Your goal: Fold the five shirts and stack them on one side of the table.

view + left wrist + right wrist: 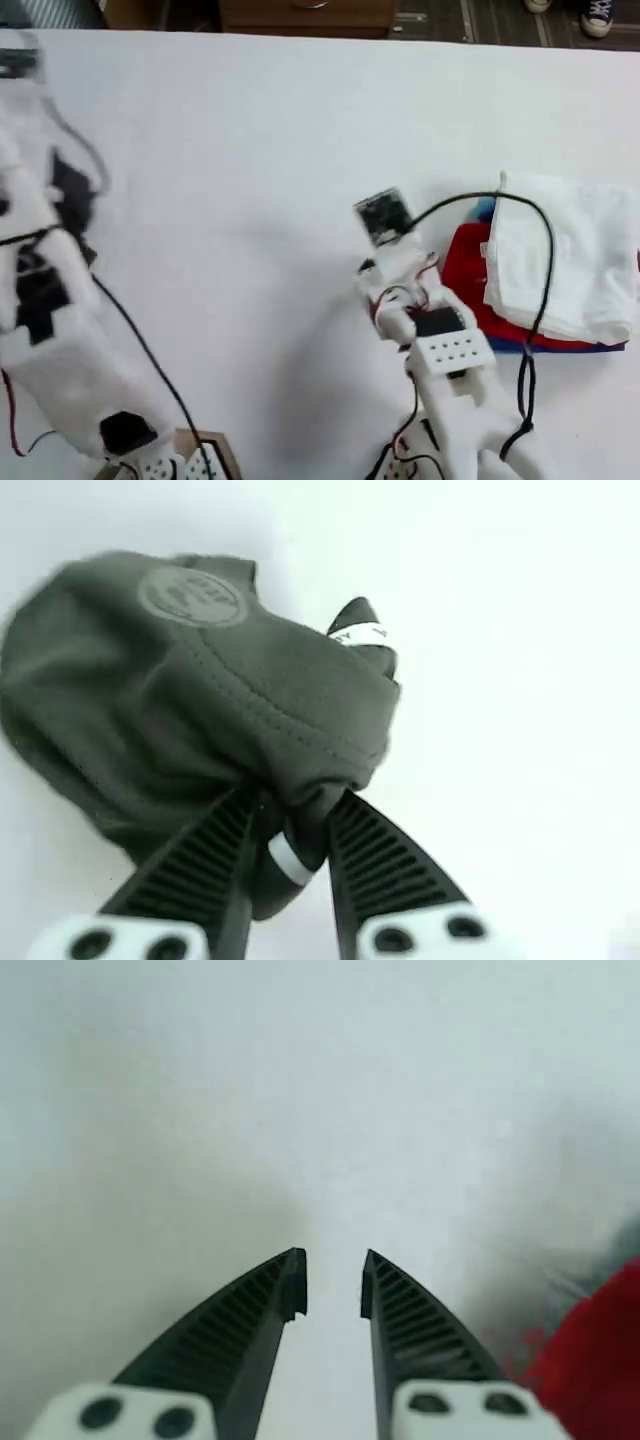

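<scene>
Left wrist view shows the left end effector (297,802) clenched on a bunched dark grey shirt (200,690), the right end effector (332,1258) released.

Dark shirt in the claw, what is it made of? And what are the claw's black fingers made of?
The dark shirt looks like soft, matte knit cloth, maybe cotton: it wrinkles and shows stitched seams. The left gripper pinching it has black fingers that look like hard, matte plastic with moulded ribs.
</scene>
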Robot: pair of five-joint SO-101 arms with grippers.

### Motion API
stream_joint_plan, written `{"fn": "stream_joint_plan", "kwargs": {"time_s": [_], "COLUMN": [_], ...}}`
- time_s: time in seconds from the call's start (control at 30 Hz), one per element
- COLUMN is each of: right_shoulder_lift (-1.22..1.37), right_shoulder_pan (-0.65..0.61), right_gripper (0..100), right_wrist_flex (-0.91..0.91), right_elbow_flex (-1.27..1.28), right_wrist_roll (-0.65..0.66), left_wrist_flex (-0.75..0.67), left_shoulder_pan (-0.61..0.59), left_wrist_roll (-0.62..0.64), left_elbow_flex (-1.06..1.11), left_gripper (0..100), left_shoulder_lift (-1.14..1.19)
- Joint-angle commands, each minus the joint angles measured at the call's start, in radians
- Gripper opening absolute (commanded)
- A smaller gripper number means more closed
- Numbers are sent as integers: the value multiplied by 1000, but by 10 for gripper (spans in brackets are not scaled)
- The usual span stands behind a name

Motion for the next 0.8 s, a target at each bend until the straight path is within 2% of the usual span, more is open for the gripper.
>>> {"fn": "stream_joint_plan", "kwargs": {"time_s": [0.0,0.17,0.5,0.6,0.67,0.77], "right_shoulder_lift": [-36,-36,-36,-36,-36,-36], "right_shoulder_pan": [74,73,73,73,73,73], "right_gripper": [97,96,95,95,95,95], "right_wrist_flex": [-19,-19,-19,-19,-19,-19], "right_elbow_flex": [-52,-52,-52,-52,-52,-52], "right_wrist_roll": [-61,-60,-58,-58,-58,-58], "left_wrist_flex": [17,15,15,14,14,14], "left_shoulder_pan": [218,394,624,651,651,649], "left_wrist_roll": [2,2,2,6,6,3], "left_elbow_flex": [286,426,384,412,432,432], "left_gripper": [20,20,22,28,66,177], "left_shoulder_lift": [-245,-381,-572,-571,-571,-577]}}
